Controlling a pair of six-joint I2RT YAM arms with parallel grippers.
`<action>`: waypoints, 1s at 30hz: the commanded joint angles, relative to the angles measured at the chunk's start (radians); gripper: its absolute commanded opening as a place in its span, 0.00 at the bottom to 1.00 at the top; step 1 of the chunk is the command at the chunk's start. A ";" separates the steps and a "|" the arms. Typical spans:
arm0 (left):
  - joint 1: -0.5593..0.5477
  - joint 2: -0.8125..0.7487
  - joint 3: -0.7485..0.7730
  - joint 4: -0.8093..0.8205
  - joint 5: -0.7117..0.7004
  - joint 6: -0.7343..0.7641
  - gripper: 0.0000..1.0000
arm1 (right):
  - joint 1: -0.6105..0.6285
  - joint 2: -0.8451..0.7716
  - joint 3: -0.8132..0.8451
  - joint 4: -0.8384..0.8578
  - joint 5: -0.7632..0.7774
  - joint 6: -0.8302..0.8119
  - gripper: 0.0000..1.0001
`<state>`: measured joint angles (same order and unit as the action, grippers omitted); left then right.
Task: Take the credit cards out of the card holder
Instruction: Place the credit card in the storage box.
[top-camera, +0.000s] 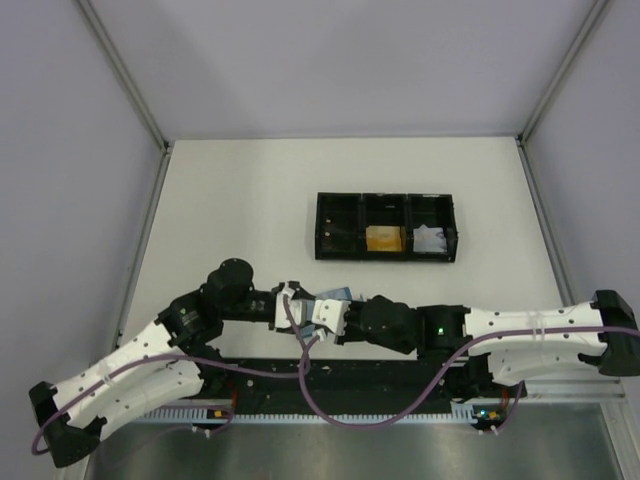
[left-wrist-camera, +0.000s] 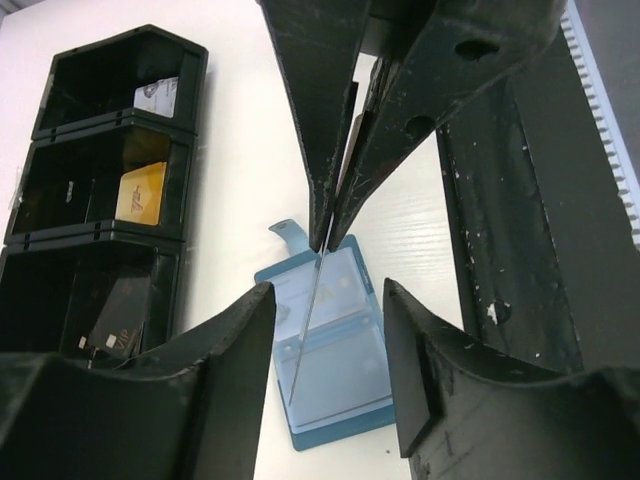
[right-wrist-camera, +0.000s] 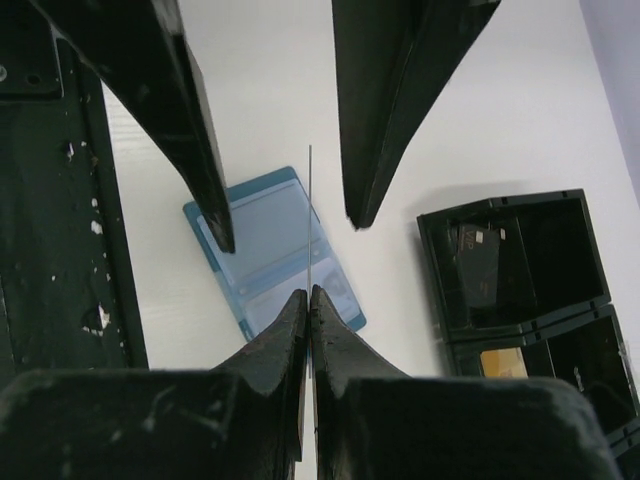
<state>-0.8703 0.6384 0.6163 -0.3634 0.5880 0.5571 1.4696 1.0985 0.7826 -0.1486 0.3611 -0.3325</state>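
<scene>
The teal-blue card holder lies open and flat on the white table, its lighter slotted faces up; it also shows in the right wrist view. My right gripper is shut on a thin credit card, seen edge-on and held above the holder. My left gripper is open, one finger on each side of that card's free end, not touching it. From above, both grippers meet over the holder. An orange-gold card and a black card lie in the tray.
The long black three-compartment tray stands behind the grippers at mid-table, with a white card in its right compartment. A black rail runs along the near edge between the arm bases. Grey walls enclose the table on three sides.
</scene>
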 joint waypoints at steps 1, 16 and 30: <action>-0.001 0.056 0.059 0.007 0.058 0.082 0.47 | -0.011 -0.031 0.063 0.014 -0.028 -0.016 0.00; 0.005 -0.017 -0.007 0.159 -0.063 -0.083 0.00 | -0.127 -0.107 0.052 0.085 -0.213 0.081 0.19; 0.020 -0.280 -0.400 1.064 -0.418 -0.794 0.00 | -0.498 -0.253 -0.166 0.559 -0.829 0.472 0.54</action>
<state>-0.8551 0.3614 0.3222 0.2768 0.2775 0.0444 1.0336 0.8349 0.6689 0.1833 -0.2436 -0.0223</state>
